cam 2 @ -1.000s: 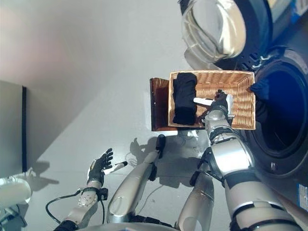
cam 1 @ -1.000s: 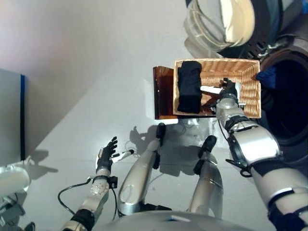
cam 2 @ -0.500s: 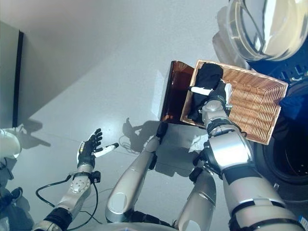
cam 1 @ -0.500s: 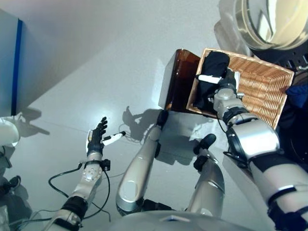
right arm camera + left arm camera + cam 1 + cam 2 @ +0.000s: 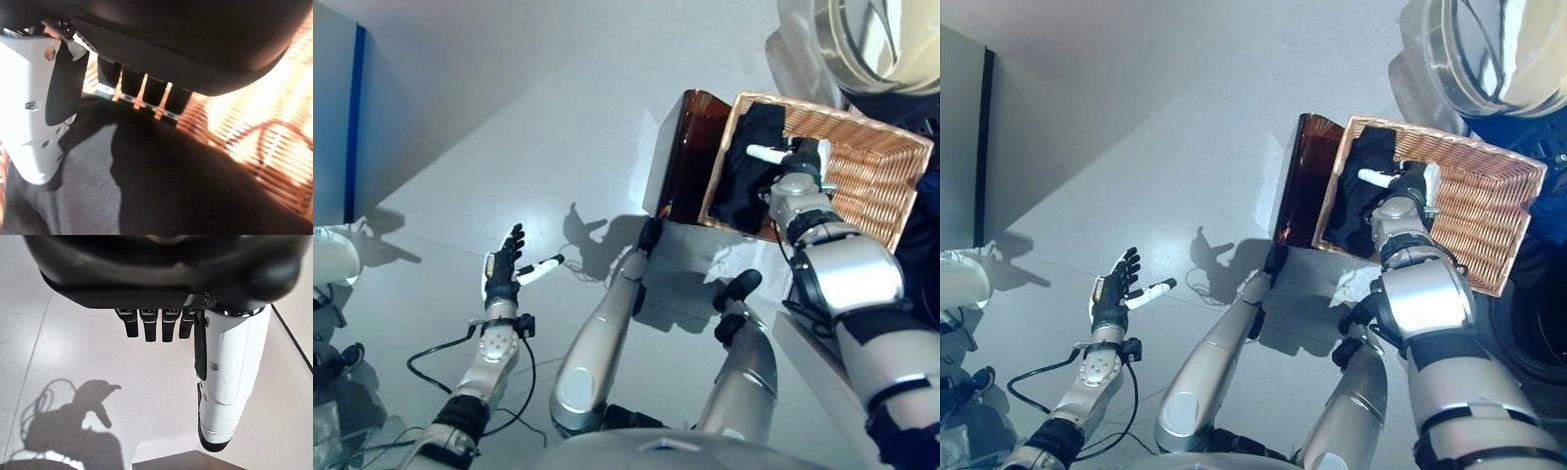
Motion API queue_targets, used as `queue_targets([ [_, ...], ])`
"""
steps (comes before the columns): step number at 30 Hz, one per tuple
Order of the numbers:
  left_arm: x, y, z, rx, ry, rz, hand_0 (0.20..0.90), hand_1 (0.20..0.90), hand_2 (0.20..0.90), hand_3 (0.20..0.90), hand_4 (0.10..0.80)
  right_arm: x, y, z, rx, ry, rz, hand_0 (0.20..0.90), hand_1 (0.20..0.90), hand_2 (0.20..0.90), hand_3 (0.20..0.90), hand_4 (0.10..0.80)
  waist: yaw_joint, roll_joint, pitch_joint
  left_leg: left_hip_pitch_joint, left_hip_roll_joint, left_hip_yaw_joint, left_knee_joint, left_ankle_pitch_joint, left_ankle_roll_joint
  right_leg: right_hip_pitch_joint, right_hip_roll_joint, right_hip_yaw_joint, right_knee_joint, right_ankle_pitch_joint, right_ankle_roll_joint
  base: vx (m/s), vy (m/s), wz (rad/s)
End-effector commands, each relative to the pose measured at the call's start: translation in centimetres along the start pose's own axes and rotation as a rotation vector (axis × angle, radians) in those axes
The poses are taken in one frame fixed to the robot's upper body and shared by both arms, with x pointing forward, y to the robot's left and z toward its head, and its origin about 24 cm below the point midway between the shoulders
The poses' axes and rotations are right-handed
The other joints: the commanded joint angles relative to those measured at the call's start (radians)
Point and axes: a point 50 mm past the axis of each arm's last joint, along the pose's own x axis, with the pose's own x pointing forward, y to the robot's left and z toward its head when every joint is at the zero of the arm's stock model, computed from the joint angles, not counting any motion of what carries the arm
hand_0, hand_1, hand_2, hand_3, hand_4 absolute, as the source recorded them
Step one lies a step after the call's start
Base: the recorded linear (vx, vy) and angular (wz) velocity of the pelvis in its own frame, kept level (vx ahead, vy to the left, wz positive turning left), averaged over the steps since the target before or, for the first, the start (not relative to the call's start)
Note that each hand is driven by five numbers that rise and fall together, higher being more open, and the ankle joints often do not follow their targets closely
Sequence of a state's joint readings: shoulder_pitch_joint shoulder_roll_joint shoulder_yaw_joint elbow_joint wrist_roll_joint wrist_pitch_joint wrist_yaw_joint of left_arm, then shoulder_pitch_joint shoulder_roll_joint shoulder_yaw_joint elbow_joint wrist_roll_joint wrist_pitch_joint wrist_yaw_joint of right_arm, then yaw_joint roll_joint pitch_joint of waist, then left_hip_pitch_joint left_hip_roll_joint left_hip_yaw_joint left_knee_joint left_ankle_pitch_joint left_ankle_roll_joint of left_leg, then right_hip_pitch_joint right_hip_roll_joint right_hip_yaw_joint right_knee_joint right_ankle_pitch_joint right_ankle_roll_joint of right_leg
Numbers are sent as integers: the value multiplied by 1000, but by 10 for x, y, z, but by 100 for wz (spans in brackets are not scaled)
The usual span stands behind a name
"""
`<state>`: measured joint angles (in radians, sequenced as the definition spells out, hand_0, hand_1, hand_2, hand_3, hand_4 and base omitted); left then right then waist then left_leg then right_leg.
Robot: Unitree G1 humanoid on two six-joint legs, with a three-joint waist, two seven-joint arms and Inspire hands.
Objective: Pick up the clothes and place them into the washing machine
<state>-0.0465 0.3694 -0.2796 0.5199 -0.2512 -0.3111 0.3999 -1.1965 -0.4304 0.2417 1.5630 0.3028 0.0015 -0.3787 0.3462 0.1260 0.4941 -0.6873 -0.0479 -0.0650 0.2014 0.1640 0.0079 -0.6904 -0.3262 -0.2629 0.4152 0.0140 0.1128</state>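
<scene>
A black garment (image 5: 747, 171) lies at the left end of the shallow wicker basket (image 5: 871, 166), which rests on a low dark brown box (image 5: 683, 147). My right hand (image 5: 800, 162) is over the garment with its fingers half curled, closing, and its white thumb out. In the right wrist view the fingertips (image 5: 146, 90) reach down to the dark cloth (image 5: 161, 186) and hold nothing. My left hand (image 5: 500, 277) is open with spread fingers over the grey floor at the lower left; it also shows in the left wrist view (image 5: 156, 323).
The washing machine's round glass door (image 5: 876, 39) stands open above the basket, and its dark drum opening (image 5: 1542, 294) is at the right edge. A grey panel with a blue edge (image 5: 337, 108) stands at the far left.
The camera has swung, shifting the whole picture. My right hand has moved from the basket's middle onto the black garment. My left hand has stayed open.
</scene>
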Motion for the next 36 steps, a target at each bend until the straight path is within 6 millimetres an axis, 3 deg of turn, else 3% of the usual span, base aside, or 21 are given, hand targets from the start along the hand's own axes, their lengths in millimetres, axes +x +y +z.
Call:
queue_targets([
  [1,1,24,5,34,-52,84,900,900,900,900,800,-1,-5,42,44,-150,-14,200,200,200,200,300,19,54,22,-51,-6,39,118,-157,-73,71,-5,16,-2,-91,25,0,0,0],
  [6,-3,21,-5,46,-10,72,900,900,900,900,800,0,-6,36,57,-134,-20,200,200,200,200,300,-6,45,15,-16,2,57,106,-157,-71,99,8,37,-39,-72,27,-4,16,-7],
  [12,-11,16,-24,66,75,43,900,900,900,900,800,5,-20,23,168,-85,-61,200,200,200,200,300,-47,35,-6,44,15,85,74,-155,-67,149,21,64,-108,-33,33,-32,21,-27],
  [13,-12,15,-27,71,92,32,900,900,900,900,800,7,-26,21,200,-76,-79,200,200,200,200,300,-56,37,-8,44,17,97,61,-123,-60,150,23,60,-127,-1,29,-104,50,-22],
  [19,-24,5,-53,79,220,-6,900,900,900,900,800,10,-41,0,616,-33,-121,200,200,200,200,300,-113,40,-36,129,28,132,17,-114,-61,216,31,96,-195,28,38,2,44,-27],
  [25,-39,-13,-70,36,310,-69,900,900,900,900,800,0,-16,-19,1103,-2,-84,200,200,200,200,300,-149,103,-64,182,18,159,-13,-111,-63,246,27,122,-235,38,45,27,67,-27],
  [30,-52,-33,-79,30,359,-139,900,900,900,900,800,-26,30,-25,1475,14,-6,200,200,200,200,300,-167,164,-74,202,9,172,-27,-108,-60,244,21,144,-230,32,44,21,39,-17],
  [32,-59,-40,-83,29,375,-173,900,900,900,900,800,-35,45,-31,1578,50,-6,200,200,200,200,300,-170,194,-77,205,3,174,-32,-107,-60,240,17,150,-227,30,46,25,44,-7],
  [36,-64,-46,-84,23,375,-208,900,900,900,900,800,-40,54,-43,1605,105,-40,200,200,200,200,300,-170,228,-79,206,1,175,-42,-101,-60,229,15,157,-218,23,45,12,13,-6],
])
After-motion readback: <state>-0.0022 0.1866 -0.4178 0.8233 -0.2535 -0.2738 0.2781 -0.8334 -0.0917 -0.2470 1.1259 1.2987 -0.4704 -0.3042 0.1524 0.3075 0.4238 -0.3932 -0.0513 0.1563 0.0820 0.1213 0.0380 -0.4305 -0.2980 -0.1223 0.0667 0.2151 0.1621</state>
